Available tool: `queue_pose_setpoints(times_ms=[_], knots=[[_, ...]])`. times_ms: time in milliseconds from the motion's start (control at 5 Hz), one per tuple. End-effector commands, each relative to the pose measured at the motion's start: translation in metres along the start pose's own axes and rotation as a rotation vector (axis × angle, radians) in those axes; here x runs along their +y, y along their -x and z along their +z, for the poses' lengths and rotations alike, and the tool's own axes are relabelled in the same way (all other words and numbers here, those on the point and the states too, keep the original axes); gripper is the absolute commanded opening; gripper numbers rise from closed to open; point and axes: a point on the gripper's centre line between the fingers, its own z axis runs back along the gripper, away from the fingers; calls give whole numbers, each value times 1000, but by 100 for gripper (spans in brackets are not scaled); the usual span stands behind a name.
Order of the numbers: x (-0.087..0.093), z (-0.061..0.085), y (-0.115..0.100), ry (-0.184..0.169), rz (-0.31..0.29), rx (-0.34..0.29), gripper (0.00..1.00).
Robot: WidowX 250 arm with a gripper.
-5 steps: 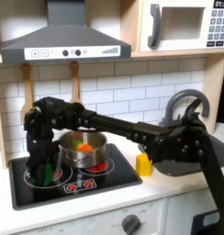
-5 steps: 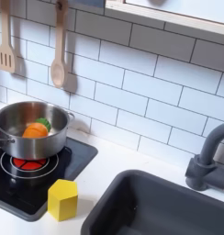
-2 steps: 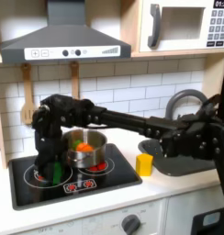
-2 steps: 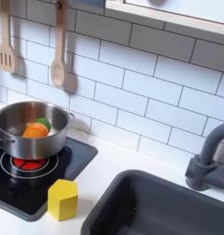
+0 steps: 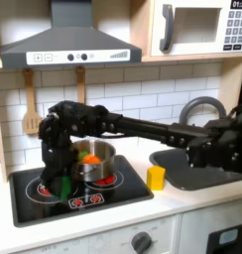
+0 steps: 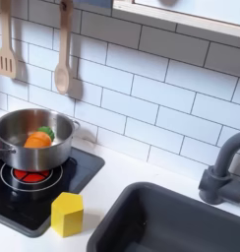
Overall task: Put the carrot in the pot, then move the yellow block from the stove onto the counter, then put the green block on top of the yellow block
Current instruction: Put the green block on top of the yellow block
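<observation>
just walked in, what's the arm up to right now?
The carrot already lies in the pot on the stove. The yellow block stands on the counter between stove and sink. In the first exterior view the gripper is down at the green block on the stove's left side; whether it has gripped it is unclear. The stacking is not yet done.

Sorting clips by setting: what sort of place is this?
Likely a toy kitchen: a flat black cooktop with red ring burners, a round shiny steel pot on it, and a dark grey sink beside white tile.
</observation>
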Motion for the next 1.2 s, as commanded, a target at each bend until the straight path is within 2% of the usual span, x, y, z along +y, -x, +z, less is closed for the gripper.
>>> queue_pose_setpoints(times_ms=[0, 600, 1000], knots=[[-6, 9, 16, 20, -29, -11, 0], [-13, 20, 35, 40, -58, -23, 0], [-29, 22, 48, 57, -102, -25, 0]])
